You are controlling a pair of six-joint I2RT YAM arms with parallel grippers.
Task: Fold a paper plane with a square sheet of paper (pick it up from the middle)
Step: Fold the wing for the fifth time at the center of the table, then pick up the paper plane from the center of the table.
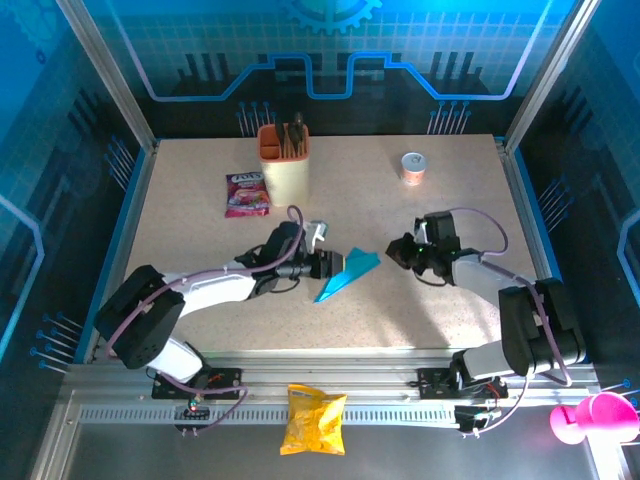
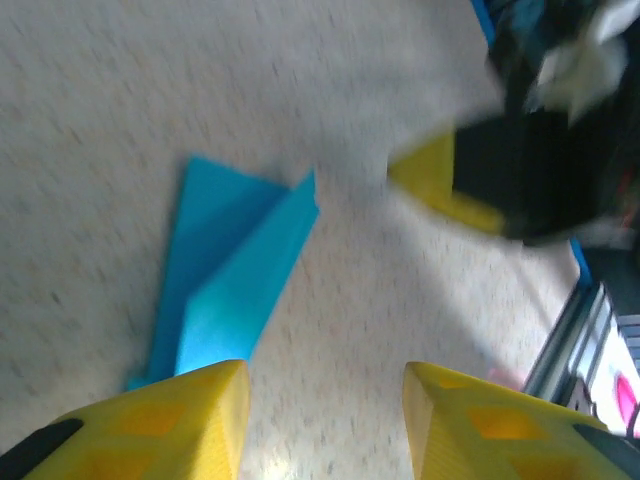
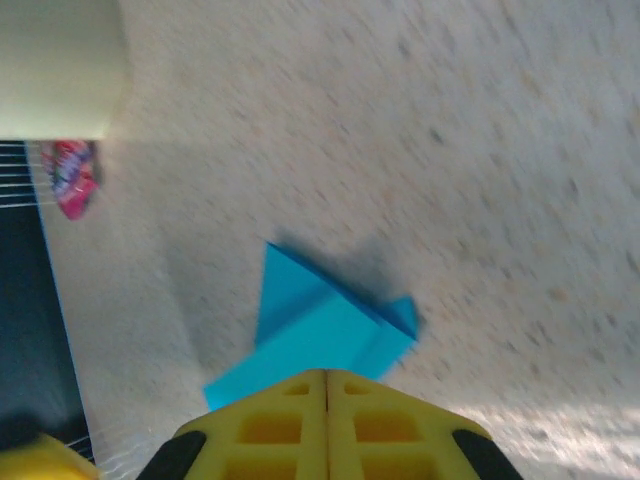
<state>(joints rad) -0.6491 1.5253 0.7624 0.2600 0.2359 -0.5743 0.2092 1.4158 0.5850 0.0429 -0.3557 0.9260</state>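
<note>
Paper is lying folded as a slim blue dart: the paper plane [image 1: 347, 273] is resting on the table [image 1: 450, 320], between our two claws. We are holding our left claw [image 2: 325, 382] with its fingers apart and nothing between them. The plane is lying just ahead of its left finger, close to the tip, but we cannot tell if it is touching. Our right claw [image 3: 327, 385] is pressing its fingers together on nothing, and the plane is sitting just in front of their tips.

We are judging that the folding is nearly or fully done, so both claws are standing off the plane rather than gripping it. One fold seems to be standing up a little, so a brush from either fingertip could be pushing the plane askew.

Behind each claw, bare tabletop is giving room for drawing back. The orange-cream holder [image 1: 283, 165] and the snack packet [image 1: 246, 194] are standing close together, off the left claw's left side. The small cup [image 1: 413, 168] is standing well off the right claw's right side.
</note>
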